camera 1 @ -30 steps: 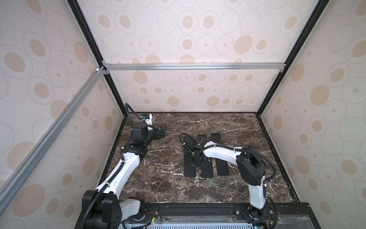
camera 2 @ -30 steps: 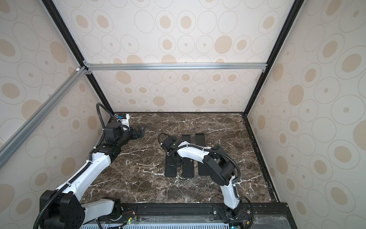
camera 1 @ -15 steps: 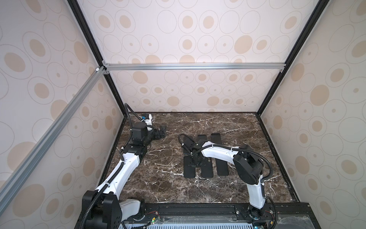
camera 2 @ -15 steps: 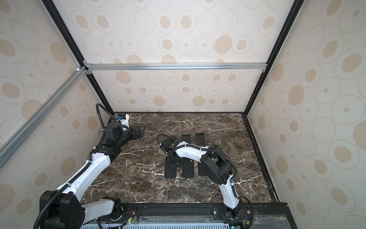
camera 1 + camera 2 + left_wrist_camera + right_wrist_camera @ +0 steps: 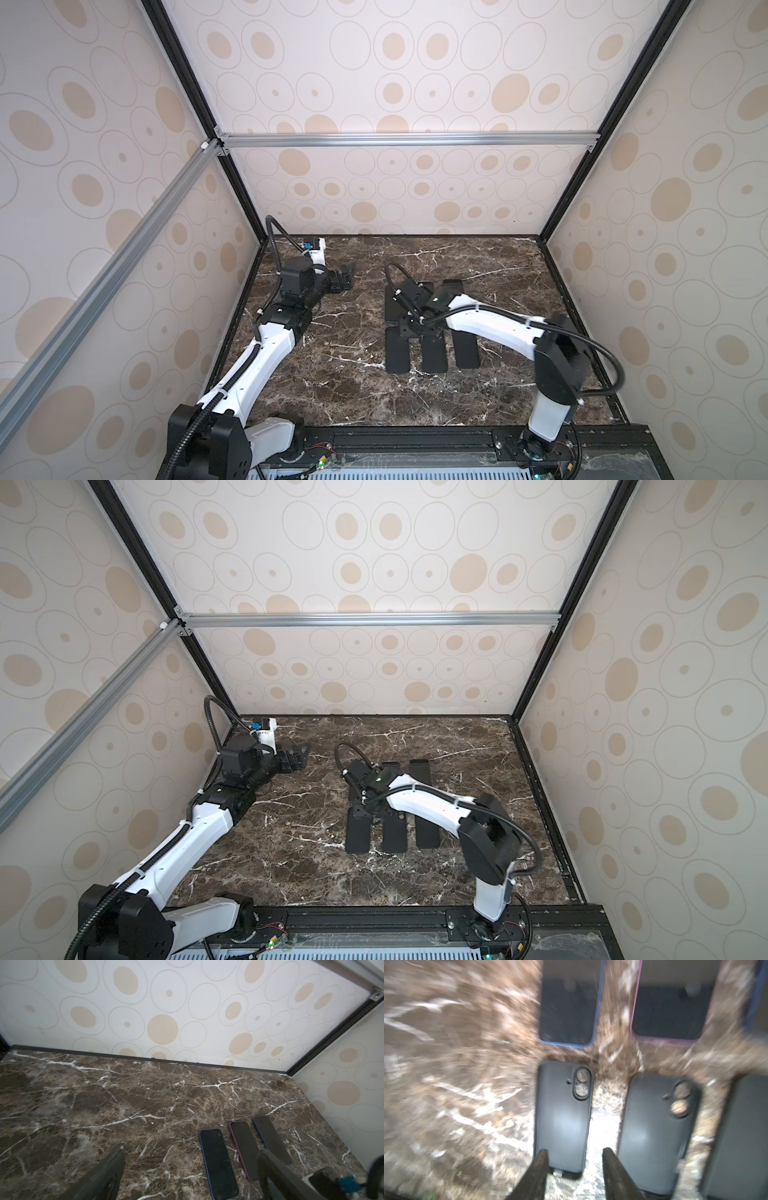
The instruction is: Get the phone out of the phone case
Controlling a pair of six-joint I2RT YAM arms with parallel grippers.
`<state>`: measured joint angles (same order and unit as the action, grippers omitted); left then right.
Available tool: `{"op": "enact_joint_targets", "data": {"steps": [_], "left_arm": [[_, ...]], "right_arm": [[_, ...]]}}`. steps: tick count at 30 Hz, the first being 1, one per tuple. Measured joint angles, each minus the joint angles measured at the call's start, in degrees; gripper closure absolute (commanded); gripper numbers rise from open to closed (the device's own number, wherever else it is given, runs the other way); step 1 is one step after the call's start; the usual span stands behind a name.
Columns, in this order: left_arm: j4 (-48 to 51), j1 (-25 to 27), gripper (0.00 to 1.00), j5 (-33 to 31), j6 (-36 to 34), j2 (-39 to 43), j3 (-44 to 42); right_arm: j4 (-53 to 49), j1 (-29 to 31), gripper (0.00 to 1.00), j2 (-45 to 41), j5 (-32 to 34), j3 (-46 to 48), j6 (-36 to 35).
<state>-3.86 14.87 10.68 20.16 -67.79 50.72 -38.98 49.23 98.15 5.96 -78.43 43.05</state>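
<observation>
Three phones (image 5: 453,287) lie face up in a row toward the back edge of the bench (image 5: 340,374). Three empty black cases (image 5: 466,349) lie in a second row toward its front edge, each end to end with a phone and just apart from it. Marble shows through the lens cut-outs of the left case (image 5: 562,1118), the one nearest the bench's left edge, and of the middle case (image 5: 656,1126). Past them lie the blue-rimmed phone (image 5: 569,1007) and the pink-rimmed phone (image 5: 675,1009).

The right tool (image 5: 574,1159) hangs over the left case, its fingers (image 5: 539,1169) parted and clamped on nothing. One finger crosses a corner of the case's plain end, and the other stands over the marble strip between the two cases. The wrist view is blurred, so I cannot tell whether a tip touches.

The left tool (image 5: 347,276) hovers near the back left corner, well apart from the phones, fingers spread wide and empty
</observation>
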Motion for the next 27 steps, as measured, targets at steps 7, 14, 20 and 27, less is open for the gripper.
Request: {"op": "enact_joint_targets", "data": {"steps": [7,14,20,27], "left_arm": [[-15.5,7.6,0.01,-11.5,-1.6,0.9,-9.4],[-29.2,5.5,0.01,-22.6,-9.7,-2.7,-19.9],[-35.3,3.0,0.01,-33.0,-14.1,-5.2,-24.0],[-41.6,2.6,0.01,-36.6,-17.4,-9.4,-27.4]], "right_arm": [[15.6,-15.4,0.01,-19.3,5.8,19.5,-7.9],[28.7,-25.1,0.00,-28.4,18.5,33.9,-21.7],[38.1,-36.2,0.00,-26.5,20.7,36.5,-32.8],[51.0,-39.2,0.00,-20.9,16.9,45.4,-42.6]]}}
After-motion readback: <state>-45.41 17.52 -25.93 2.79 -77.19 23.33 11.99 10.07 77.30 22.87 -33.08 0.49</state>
